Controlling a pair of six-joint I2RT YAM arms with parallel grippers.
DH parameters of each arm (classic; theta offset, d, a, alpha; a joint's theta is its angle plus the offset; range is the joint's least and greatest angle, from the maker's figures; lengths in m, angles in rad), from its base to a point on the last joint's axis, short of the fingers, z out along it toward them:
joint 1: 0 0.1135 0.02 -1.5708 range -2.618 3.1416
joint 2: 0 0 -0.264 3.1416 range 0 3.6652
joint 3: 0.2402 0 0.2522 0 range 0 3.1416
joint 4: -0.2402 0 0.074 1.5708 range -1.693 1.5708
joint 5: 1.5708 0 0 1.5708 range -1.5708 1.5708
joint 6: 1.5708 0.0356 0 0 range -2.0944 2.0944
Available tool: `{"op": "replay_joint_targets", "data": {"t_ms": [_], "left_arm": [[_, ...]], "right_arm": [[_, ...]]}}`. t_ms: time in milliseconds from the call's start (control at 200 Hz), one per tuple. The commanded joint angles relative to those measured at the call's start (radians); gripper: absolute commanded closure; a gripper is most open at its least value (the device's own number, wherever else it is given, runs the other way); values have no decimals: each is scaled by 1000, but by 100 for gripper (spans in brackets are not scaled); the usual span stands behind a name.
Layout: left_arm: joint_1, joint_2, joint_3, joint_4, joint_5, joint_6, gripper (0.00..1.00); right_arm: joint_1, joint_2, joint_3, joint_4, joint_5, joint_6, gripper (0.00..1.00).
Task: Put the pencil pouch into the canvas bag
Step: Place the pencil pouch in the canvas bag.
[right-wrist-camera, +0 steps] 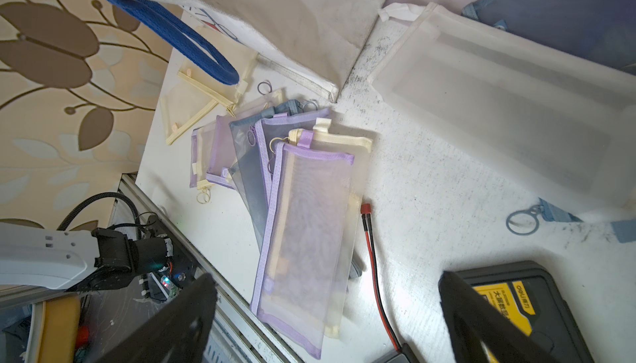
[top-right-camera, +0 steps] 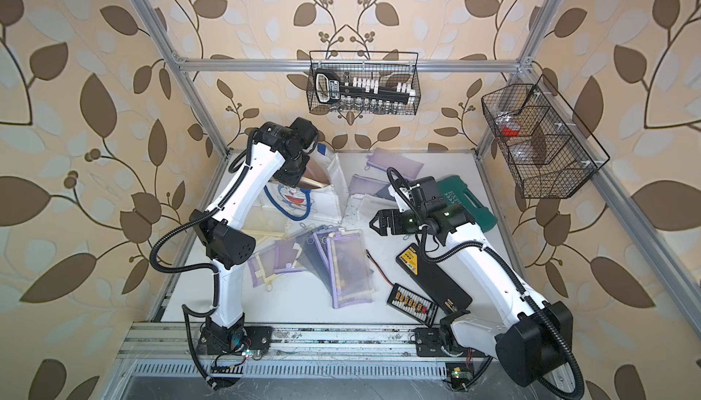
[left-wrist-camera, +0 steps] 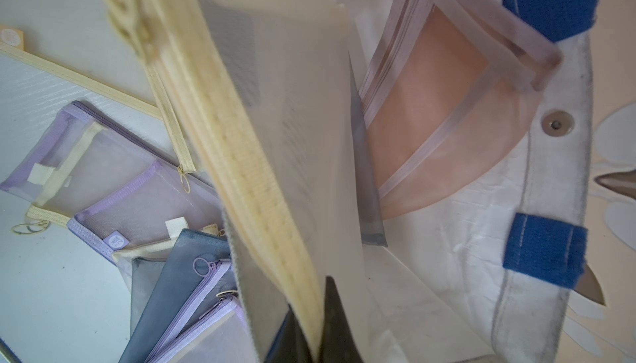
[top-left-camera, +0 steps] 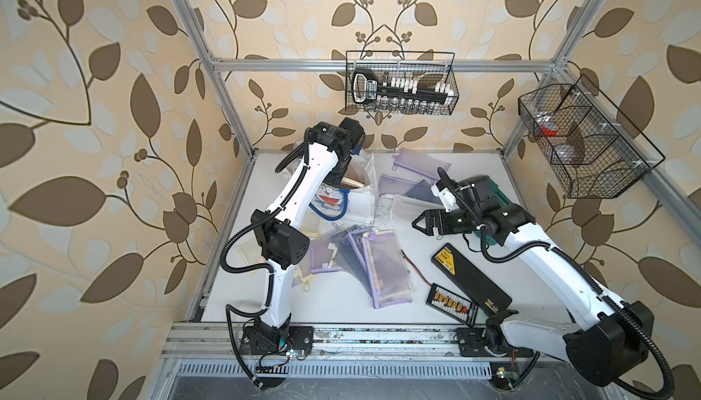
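– What had the left gripper (left-wrist-camera: 309, 309) got?

– The pencil pouch (left-wrist-camera: 275, 103), a see-through mesh one with a cream zipper band. The jaws were closed narrow on that band, one dark finger (left-wrist-camera: 332, 313) on each side of it.

– And where was the pouch relative to the jaws?

– In the left wrist view it ran straight out from between them, the band pinched at one end and the mesh panel hanging free beyond the tips.

– Where was it over the scene?

– At the open mouth of the canvas bag (top-left-camera: 360, 204), which stood at the far left of the table (top-left-camera: 303, 303). In both top views the cream edge showed under the wrist, across the opening. I couldn't tell if its far end touched anything inside.

– Anything in the bag?

– A pink pouch (left-wrist-camera: 430, 103) with pale trim lay inside, beside the held one.

– The right gripper (top-left-camera: 419, 223)?

– Jaws wide apart, holding nothing, hanging above the table right of the bag, with a pile of pouches (top-left-camera: 375, 265) below and to its left.
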Motion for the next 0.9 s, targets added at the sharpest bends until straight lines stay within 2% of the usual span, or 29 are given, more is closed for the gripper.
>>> {"op": "replay_joint_targets", "data": {"t_ms": [0,85,305,430,495,595,675,705,820,895], "left_arm": [[21,20,38,-107,-41,30,85],[32,53,74,-89,-36,60,71],[44,59,91,-53,-30,144,61],[35,-9,84,17,-41,320,56],[27,-74,36,76,-21,456,46],[-12,-221,-141,218,62,700,29],[-65,-381,-330,342,161,862,23],[-82,-452,-441,407,214,910,23],[-134,-712,-799,626,469,939,19],[-209,-806,-941,659,526,925,18]], "right_arm": [[5,-11,2,-4,2,-22,1],[4,-25,0,-20,15,-35,1],[-20,-54,-5,-33,35,-55,1],[-28,-51,-7,-30,20,-59,1],[-33,-51,-26,-21,-4,-55,1],[-38,-54,-76,10,-40,-38,1],[-38,-54,-116,35,-65,-26,1],[-37,-52,-131,46,-74,-23,1],[-38,-32,-193,92,-137,-9,1],[-37,-14,-232,128,-183,3,2]]}}
